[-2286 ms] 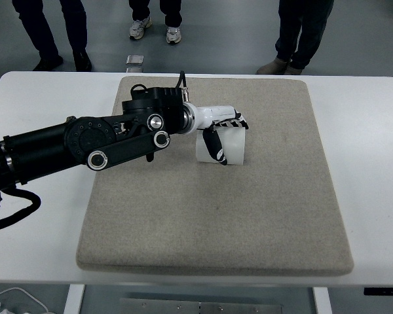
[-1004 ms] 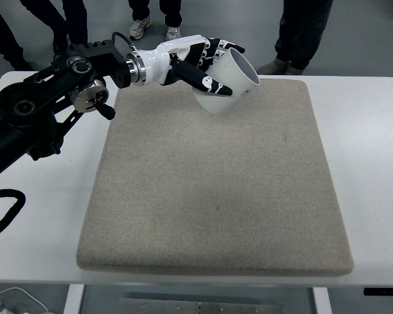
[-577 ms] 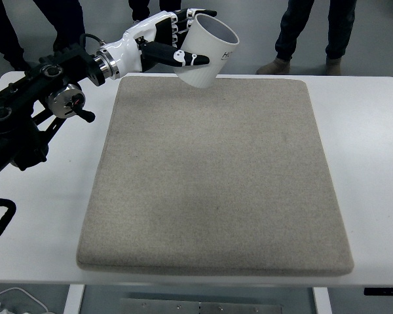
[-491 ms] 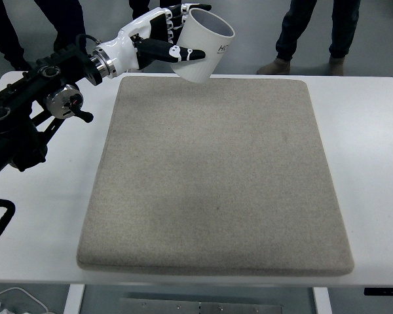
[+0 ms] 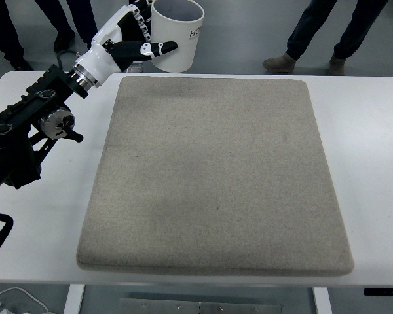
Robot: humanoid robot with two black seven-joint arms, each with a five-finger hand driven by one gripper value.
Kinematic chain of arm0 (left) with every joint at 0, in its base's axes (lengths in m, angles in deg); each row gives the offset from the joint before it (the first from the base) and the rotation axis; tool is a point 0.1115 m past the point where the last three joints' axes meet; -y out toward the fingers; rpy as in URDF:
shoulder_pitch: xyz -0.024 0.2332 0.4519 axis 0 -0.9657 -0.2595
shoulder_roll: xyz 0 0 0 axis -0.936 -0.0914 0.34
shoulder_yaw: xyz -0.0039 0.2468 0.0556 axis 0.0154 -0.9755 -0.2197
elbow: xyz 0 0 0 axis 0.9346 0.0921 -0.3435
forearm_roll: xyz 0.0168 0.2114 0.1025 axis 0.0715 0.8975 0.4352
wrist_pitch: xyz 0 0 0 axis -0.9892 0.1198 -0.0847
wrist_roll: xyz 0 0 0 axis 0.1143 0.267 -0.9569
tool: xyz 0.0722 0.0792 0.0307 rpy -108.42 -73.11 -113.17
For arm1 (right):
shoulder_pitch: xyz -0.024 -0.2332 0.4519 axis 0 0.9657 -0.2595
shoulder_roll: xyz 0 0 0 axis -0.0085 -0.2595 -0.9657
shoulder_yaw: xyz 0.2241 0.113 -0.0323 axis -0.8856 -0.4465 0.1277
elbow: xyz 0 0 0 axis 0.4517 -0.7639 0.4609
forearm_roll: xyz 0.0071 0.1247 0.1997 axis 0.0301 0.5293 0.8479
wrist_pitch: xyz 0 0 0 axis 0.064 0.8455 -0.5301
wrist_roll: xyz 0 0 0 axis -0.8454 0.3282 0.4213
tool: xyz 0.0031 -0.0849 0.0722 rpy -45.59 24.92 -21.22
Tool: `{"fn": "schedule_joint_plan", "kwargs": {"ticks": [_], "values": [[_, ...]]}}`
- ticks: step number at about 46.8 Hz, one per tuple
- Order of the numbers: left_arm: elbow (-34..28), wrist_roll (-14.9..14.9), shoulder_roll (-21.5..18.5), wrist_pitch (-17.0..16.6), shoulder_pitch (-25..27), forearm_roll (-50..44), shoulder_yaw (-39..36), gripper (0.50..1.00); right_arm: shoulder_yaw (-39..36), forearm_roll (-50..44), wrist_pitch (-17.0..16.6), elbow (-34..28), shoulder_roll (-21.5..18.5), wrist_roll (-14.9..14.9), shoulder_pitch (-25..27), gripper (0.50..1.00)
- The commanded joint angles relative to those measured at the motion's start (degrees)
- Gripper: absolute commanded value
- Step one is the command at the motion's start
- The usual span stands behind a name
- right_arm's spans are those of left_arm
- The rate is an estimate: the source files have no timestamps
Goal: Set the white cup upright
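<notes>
White cup [image 5: 175, 34]: held aloft, mouth upward, above the far edge of the tabletop [image 5: 367, 118], near the far-left corner of the grey mat [image 5: 209, 176]. Left hand [image 5: 132, 36]: fingers [image 5: 158, 47] curled round the cup's left wall, thumb across its near side. People's legs and shoes beyond the table.

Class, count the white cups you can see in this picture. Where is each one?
1. The white cup is held in the air by the left hand, above the table's far edge, mouth upward. None shows elsewhere.
</notes>
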Motion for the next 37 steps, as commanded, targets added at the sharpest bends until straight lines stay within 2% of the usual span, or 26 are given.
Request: {"fn": "schedule_joint_plan", "kwargs": {"ticks": [1,2,15,23,37], "values": [[1.7,3.3,0.1,0.6,-0.1,0.4,-0.1,0.589,0.0,0.0,0.0,0.0,0.0,0.0,0.0,0.930],[2.2,4.0,0.1,0.6,-0.1,0.5,-0.1,0.589,0.0,0.0,0.1,0.0,0.0,0.0,-0.1,0.930],[4.7,4.0,0.3,0.5,-0.3,0.6,-5.7,0.587,0.0,0.0,0.0,0.0,0.0,0.0,0.0,0.930],[5.0,4.0,0.4,-0.2,-1.3,0.8,-6.1,0.587,0.0,0.0,0.0,0.0,0.0,0.0,0.0,0.930],[5.1,4.0,1.3,-5.0,-2.5,1.7,-9.8,0.587,0.0,0.0,0.0,0.0,0.0,0.0,0.0,0.930]]}}
